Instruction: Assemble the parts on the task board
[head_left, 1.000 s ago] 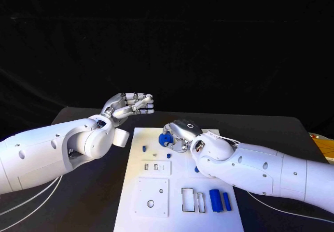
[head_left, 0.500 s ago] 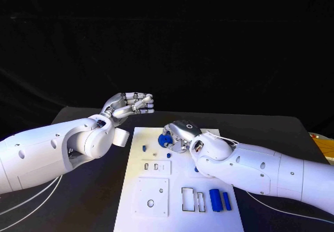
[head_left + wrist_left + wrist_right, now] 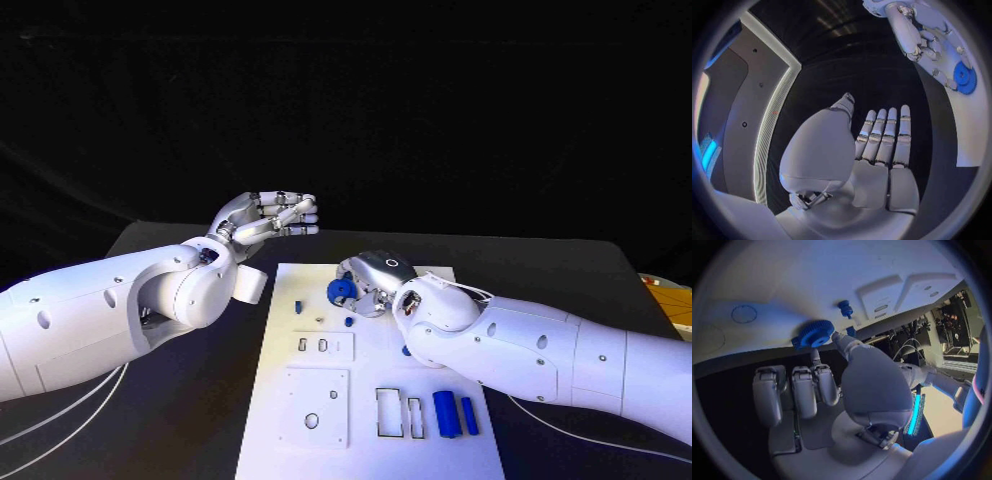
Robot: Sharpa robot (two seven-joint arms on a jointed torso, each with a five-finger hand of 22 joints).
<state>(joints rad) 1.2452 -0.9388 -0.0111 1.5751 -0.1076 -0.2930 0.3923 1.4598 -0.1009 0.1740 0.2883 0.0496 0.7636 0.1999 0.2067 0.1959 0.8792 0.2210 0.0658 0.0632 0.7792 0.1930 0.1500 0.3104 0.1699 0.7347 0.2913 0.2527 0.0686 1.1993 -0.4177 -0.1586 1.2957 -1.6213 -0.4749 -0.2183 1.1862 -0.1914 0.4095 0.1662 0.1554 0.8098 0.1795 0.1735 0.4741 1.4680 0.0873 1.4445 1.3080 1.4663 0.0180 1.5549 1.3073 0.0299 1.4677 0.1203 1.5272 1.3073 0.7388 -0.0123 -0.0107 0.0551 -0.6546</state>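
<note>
Almost nothing has moved since a second ago. The white board [image 3: 368, 400] lies on the black tabletop [image 3: 173, 400] just where it did. My right hand [image 3: 369, 283] is still low over the far end of the board, and the blue gear [image 3: 342, 290] is still at my fingertips. I think I am pinching it, so it is not set in its place yet. My left hand [image 3: 271, 217] stays up in the air beside the board, fingers nearly straight, holding nothing. Two blue rods [image 3: 456, 413] wait near my right arm.
</note>
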